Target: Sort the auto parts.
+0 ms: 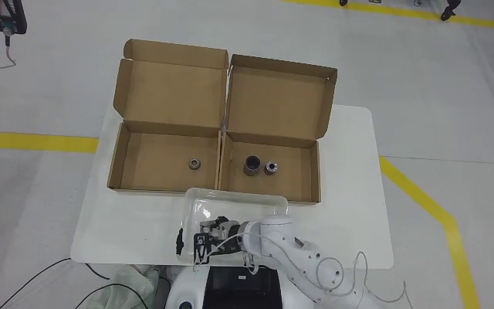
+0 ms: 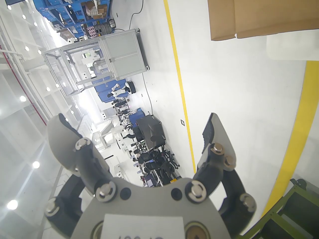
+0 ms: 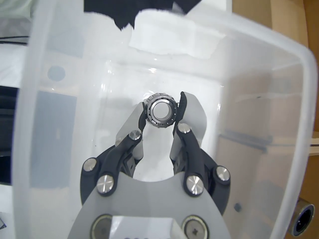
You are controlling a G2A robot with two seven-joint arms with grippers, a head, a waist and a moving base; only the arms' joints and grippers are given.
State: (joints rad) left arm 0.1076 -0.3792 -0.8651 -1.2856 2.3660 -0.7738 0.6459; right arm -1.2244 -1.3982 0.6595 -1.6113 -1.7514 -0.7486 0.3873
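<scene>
well, the bearing [image 3: 161, 111] sits low inside the clear plastic tub [image 3: 261, 48], at the near edge of the table [image 1: 347, 201], and the right gripper [image 3: 162, 106] has it pinched between its two fingers, one pad on each side of the ribbed outer ring, with the bore facing the wrist camera. it looks like solid steel, so i'd judge it heavy for its bulk, stiff, and in no danger of crushing. the smooth, rounded, slightly tapered outside is the worry, since it could roll or squirt out of a loose pinch. holding it across the widest part of the ring, as now, seems the safest grip.

the left gripper [image 2: 135, 120] hangs out over the floor beyond the table with its fingers spread wide and nothing between them.

behind the tub stand two open cardboard boxes side by side. the left box [image 1: 154, 162] holds one small ring [image 1: 194, 163] of much the same look as the held bearing. the right box [image 1: 293, 174] holds a dark sleeve [image 1: 252, 165] and a smaller collar [image 1: 271, 167] just beside it. by likeness, the left box seems the fitting place.
</scene>
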